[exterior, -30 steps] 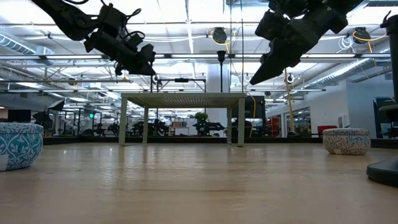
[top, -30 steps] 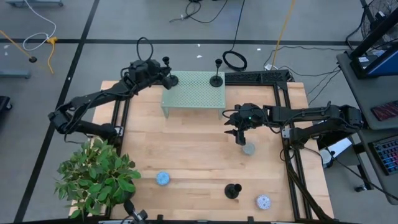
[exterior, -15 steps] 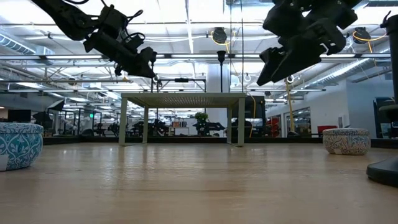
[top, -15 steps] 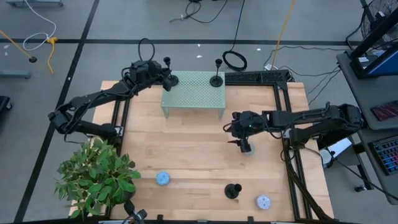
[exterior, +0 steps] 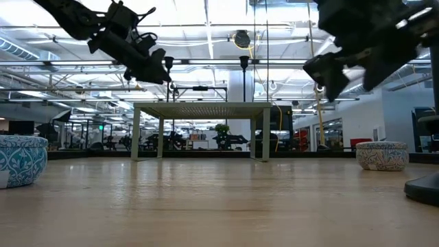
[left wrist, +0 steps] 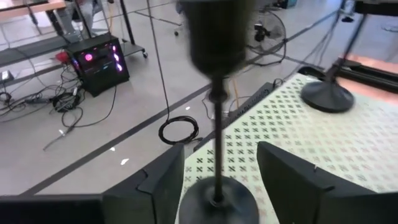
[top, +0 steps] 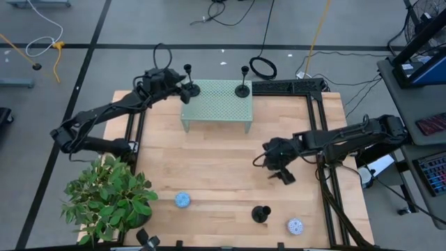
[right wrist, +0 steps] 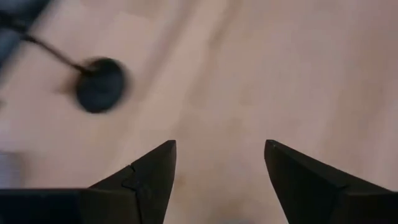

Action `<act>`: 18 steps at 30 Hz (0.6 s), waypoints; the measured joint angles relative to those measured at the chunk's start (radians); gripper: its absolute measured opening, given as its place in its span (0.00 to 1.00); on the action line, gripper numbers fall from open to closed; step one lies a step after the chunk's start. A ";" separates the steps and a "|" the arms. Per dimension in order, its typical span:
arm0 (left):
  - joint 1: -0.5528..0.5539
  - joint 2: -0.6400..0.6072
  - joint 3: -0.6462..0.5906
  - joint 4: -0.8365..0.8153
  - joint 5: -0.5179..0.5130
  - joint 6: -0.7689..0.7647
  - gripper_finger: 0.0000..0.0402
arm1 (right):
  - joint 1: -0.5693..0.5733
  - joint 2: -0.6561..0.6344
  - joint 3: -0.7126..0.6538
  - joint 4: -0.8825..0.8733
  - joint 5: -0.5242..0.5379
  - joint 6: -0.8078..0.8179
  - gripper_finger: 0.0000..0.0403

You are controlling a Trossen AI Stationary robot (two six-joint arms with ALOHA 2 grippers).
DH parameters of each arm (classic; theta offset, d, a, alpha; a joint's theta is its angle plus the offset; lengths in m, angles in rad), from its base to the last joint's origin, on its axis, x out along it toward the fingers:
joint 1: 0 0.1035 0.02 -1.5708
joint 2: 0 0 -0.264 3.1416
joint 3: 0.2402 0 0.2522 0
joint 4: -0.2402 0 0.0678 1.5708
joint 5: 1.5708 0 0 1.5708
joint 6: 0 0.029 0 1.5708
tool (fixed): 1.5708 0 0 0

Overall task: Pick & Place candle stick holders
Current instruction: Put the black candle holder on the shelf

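- Three black candle holders, each a round flat base with a thin stem and small cup.
- One [top: 187,87] stands at the green mesh stand's [top: 217,103] left rear corner, between the spread fingers of the left gripper [top: 182,86].
- Another [top: 242,88] stands at the stand's right rear.
- The third [top: 260,213] stands on the wooden table [top: 209,167], well in front of the stand.
- The right gripper [top: 282,174] hangs wide and empty over the table.
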 joint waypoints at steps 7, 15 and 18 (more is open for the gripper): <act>-0.048 -0.122 0.000 -0.117 0.001 0.004 0.53 | 0.094 -0.002 -0.057 0.113 -0.239 -0.025 0.55; -0.107 -0.228 0.000 -0.221 0.001 0.000 0.53 | 0.220 0.031 -0.336 0.829 -0.202 0.105 0.55; -0.127 -0.245 0.000 -0.224 0.002 -0.005 0.53 | 0.239 0.088 -0.379 1.050 -0.206 0.134 0.55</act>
